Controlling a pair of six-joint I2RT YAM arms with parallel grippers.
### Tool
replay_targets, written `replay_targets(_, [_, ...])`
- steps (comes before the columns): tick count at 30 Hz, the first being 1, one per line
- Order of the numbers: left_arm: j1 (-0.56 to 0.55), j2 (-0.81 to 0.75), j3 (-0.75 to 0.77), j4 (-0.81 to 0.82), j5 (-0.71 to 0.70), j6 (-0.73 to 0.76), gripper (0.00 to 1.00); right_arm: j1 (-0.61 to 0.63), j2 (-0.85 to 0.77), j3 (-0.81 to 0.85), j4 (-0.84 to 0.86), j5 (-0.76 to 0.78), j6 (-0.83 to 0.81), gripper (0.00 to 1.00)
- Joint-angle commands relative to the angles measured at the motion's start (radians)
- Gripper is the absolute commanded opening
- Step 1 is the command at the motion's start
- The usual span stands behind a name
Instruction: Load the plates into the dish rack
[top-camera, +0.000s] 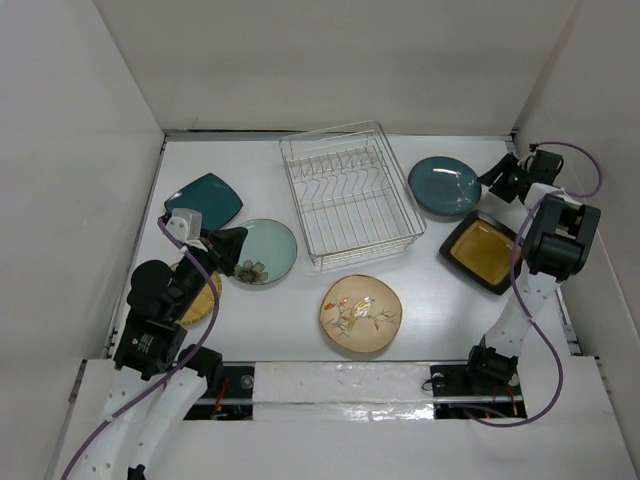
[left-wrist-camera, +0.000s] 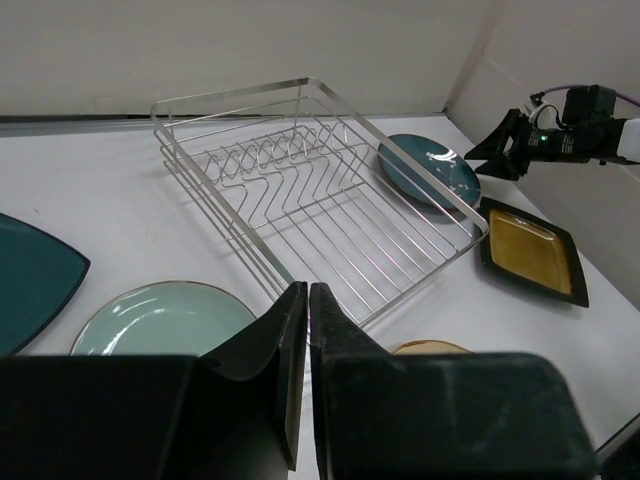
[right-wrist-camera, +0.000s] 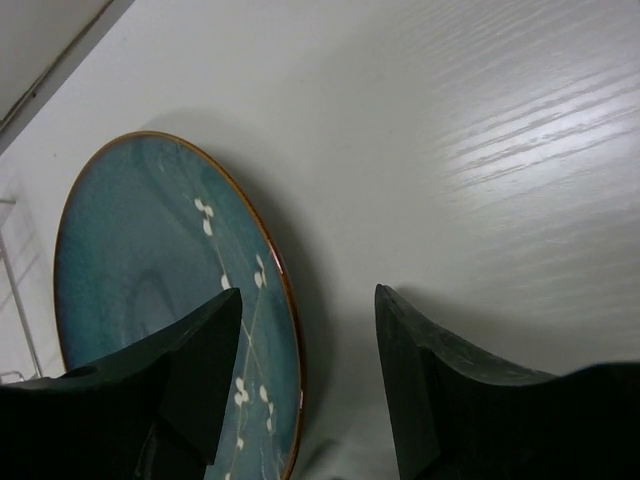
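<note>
one plate decides the move: the teal round plate (top-camera: 444, 186) lies flat on the table (top-camera: 290, 335), just right of the dish rack (top-camera: 330, 131). the right gripper (right-wrist-camera: 308, 300) is at its outer rim with jaws wide apart, the edge showing in the gap close to one finger and the rest of the plate spreading toward the rack. the left gripper (left-wrist-camera: 308, 290), jaws nearly closed on nothing, sits by the pale green plate (top-camera: 268, 250), so the right arm is nearer.
</note>
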Motion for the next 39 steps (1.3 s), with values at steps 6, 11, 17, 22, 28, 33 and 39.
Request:
replay_targets(6, [-0.005, 0.03, 0.001, 0.04, -0.025, 0.002, 0.1, 0.025, 0.071, 0.057, -0.115, -0.152, 0.004, 0.57])
replay_targets(11, [-0.005, 0.033, 0.004, 0.035, -0.029, 0.004, 0.13, 0.025, 0.102, 0.086, -0.132, -0.232, 0.039, 0.48])
replay_targets(17, [-0.005, 0.016, -0.001, 0.04, -0.04, 0.005, 0.14, 0.025, 0.12, 0.074, -0.089, -0.284, 0.068, 0.08])
replay_targets(22, [-0.005, 0.025, -0.001, 0.043, -0.04, 0.002, 0.15, 0.025, -0.042, -0.074, 0.222, -0.228, 0.181, 0.0])
replay_targets(28, [-0.005, 0.03, -0.002, 0.046, -0.04, 0.002, 0.16, 0.037, -0.326, -0.22, 0.476, -0.01, 0.373, 0.0])
replay_targets(33, [-0.005, 0.018, -0.004, 0.047, -0.037, 0.002, 0.18, 0.153, -0.576, -0.155, 0.315, 0.283, 0.19, 0.0])
replay_targets(39, [-0.005, 0.012, -0.004, 0.047, -0.037, 0.002, 0.21, 0.388, -0.624, 0.014, 0.159, 0.505, -0.048, 0.0])
